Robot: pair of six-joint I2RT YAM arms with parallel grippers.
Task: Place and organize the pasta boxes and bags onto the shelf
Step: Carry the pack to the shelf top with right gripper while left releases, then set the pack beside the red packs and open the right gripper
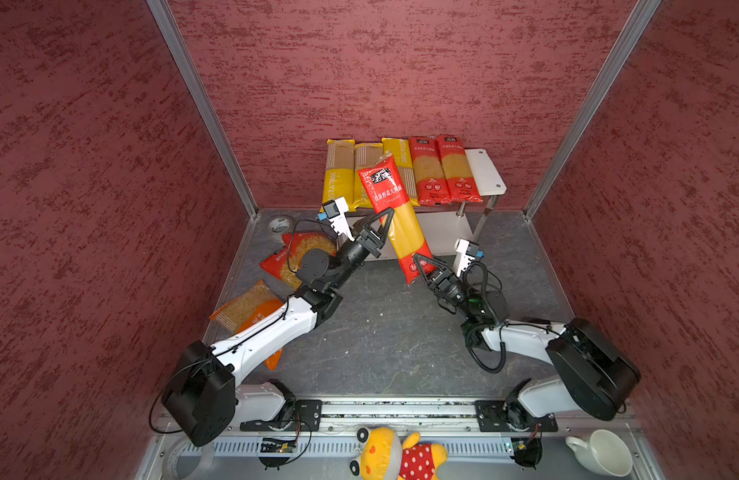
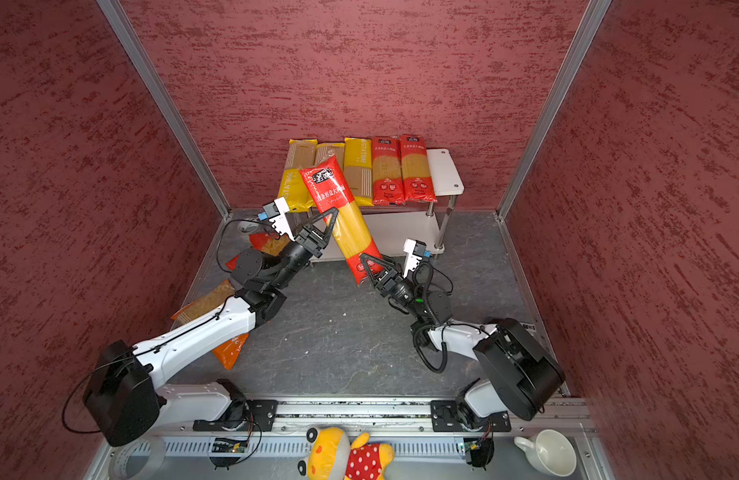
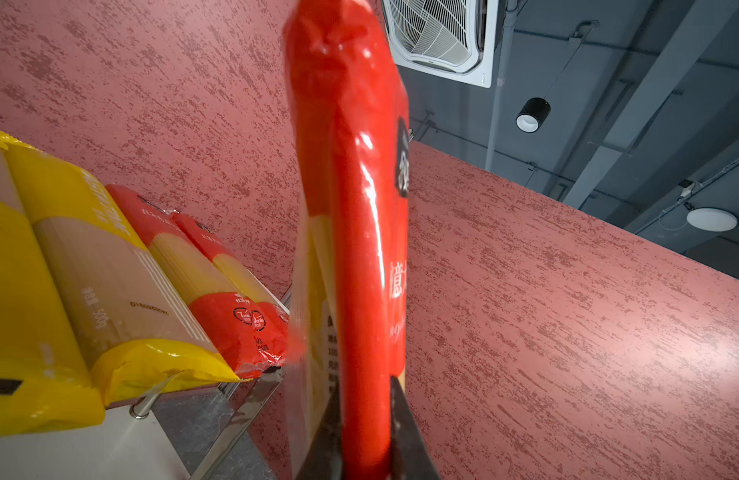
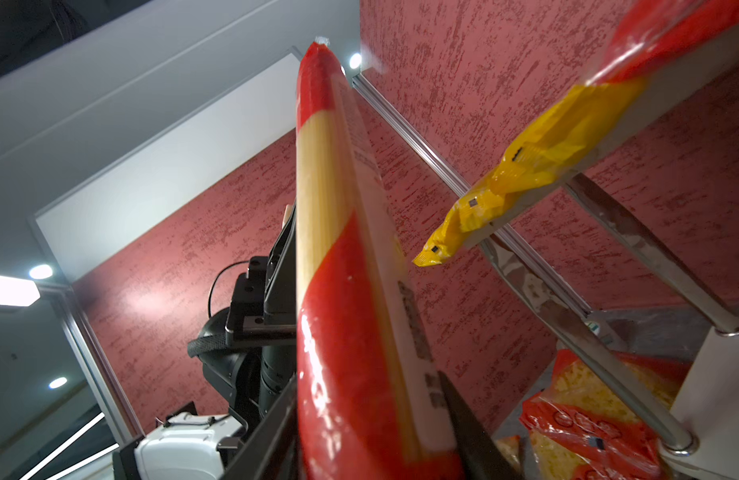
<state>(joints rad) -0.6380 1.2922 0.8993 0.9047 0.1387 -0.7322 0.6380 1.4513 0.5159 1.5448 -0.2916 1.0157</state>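
Red pack (image 1: 405,226) — left hand (image 1: 387,220), right hand (image 1: 422,265)

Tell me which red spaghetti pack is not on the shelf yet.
The tilted red pack, held in the air by the left claw and right claw. The other two red packs lie flat on the shelf.

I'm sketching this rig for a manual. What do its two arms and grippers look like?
Both arms have white link shells, left arm and right arm, with black joint housings. The left gripper and right gripper are black, triangular open frames. A white wrist camera with a blue connector sits beside each. Black cables run along them; the right arm adds a ribbed black hose.
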